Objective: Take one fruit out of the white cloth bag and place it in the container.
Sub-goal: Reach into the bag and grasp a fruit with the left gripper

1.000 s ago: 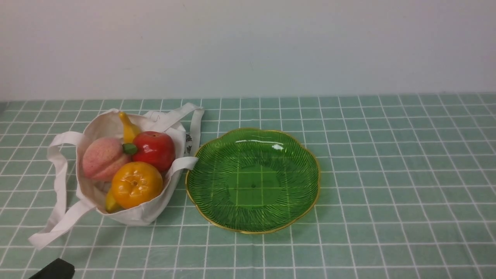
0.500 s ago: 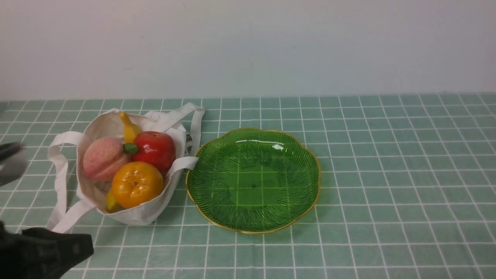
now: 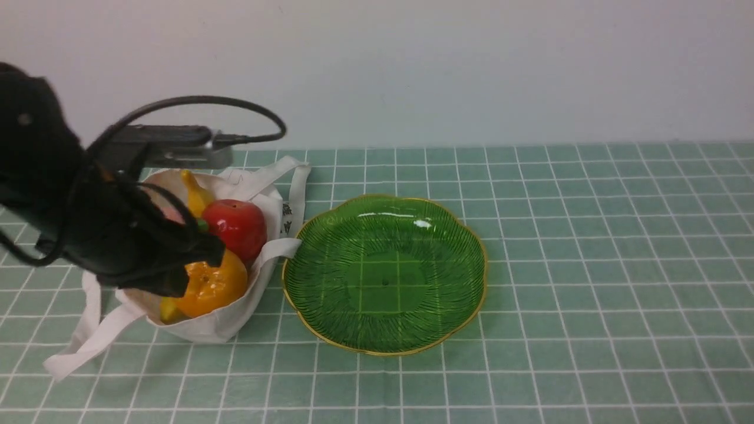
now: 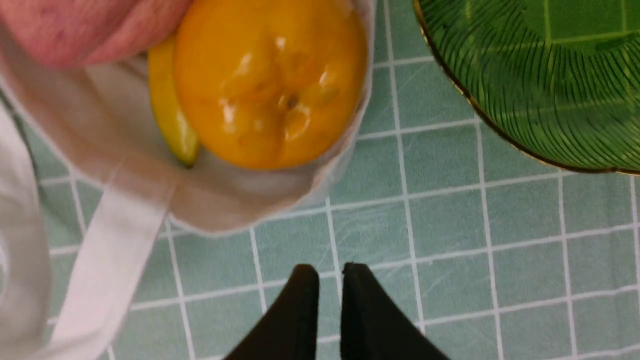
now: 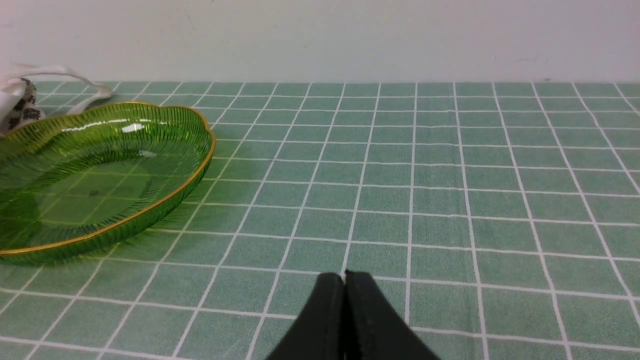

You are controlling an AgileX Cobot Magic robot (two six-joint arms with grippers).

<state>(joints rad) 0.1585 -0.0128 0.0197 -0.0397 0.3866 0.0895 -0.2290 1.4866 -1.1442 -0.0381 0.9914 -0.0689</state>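
Left gripper (image 4: 330, 272), its fingertips parted by a narrow gap and holding nothing, hung over the left part of the front view. The right gripper (image 5: 345, 277), seen in its wrist view, was pressed together. Partly hidden by the left arm, the orange fruit (image 3: 218, 285) lay inside the white bag (image 3: 221, 327), left of the green dish (image 3: 386, 282) at the frame's center.

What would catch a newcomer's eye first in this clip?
Probably the green glass dish, gold-rimmed and empty mid-table. Left of it, the white cloth bag holds a red apple and an orange-yellow fruit. The dark left arm looms over the bag.
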